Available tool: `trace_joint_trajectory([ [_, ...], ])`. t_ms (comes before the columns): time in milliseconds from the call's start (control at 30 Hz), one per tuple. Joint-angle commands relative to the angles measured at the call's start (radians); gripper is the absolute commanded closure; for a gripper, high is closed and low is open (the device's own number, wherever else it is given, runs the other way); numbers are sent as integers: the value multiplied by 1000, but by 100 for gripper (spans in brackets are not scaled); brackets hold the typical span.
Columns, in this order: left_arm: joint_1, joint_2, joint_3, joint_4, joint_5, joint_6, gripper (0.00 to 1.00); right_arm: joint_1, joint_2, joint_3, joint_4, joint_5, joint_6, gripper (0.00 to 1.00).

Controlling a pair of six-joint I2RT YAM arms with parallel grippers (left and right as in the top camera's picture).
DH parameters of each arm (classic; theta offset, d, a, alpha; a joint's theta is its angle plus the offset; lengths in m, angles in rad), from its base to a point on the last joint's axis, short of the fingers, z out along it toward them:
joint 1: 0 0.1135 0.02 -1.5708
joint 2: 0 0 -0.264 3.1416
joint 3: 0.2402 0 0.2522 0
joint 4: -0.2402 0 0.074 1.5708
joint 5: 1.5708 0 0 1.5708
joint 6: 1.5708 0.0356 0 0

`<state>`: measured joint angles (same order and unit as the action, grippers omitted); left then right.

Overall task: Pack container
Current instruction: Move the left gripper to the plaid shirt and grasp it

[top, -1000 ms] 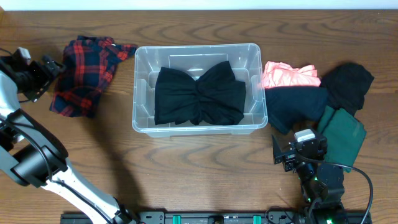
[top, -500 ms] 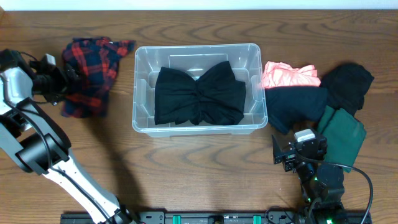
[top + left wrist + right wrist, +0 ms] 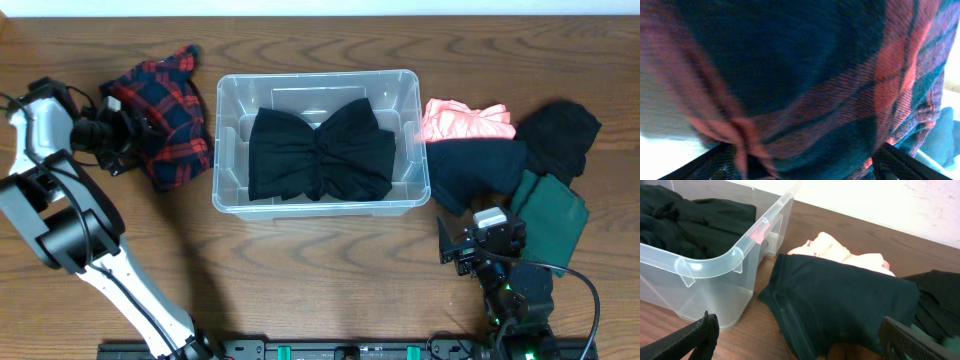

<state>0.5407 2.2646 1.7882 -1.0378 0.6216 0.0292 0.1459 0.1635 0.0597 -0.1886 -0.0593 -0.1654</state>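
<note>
The clear container (image 3: 315,208) stands at the table's middle with a black garment (image 3: 320,150) lying in it. A red and navy plaid shirt (image 3: 170,120) is bunched up just left of the container. My left gripper (image 3: 128,140) is pressed into the shirt's left side. In the left wrist view the plaid cloth (image 3: 805,75) fills the frame, and the fingers stand wide apart at the bottom corners with cloth between them (image 3: 802,165). My right gripper (image 3: 452,252) is open and empty, low at the front right. In its wrist view (image 3: 800,340) it faces the container's corner (image 3: 735,255).
Right of the container lies a pile: a pink garment (image 3: 465,122), a black garment (image 3: 475,170), another black one (image 3: 560,135) and a dark green one (image 3: 550,215). The black garment (image 3: 840,305) lies right in front of my right gripper.
My left gripper has moved right into the plaid shirt. The shirt has bunched up and shifted right, close to the container's left wall. The right arm has not moved.
</note>
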Motion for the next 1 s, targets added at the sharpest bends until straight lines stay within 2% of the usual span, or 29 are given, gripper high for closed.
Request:
trace_joint_trajectory([
  [0,49,-87,23,11,-12,-23,14,-9,0,-4,1,-4,11,1],
  [100,82,-146,23,19,-104,-23,13,-9,0,-4,1,-4,11,1],
  [133,91,-156,23,23,-130,-23,10,-9,0,-4,1,-4,11,1],
  [233,98,-149,13,50,-133,-23,7,-9,0,-4,1,-4,11,1],
  [533,84,-58,-43,223,60,-23,4,-9,0,-4,1,-4,11,1],
  [967,40,49,-66,278,79,-23,4,-9,0,-4,1,-4,11,1],
])
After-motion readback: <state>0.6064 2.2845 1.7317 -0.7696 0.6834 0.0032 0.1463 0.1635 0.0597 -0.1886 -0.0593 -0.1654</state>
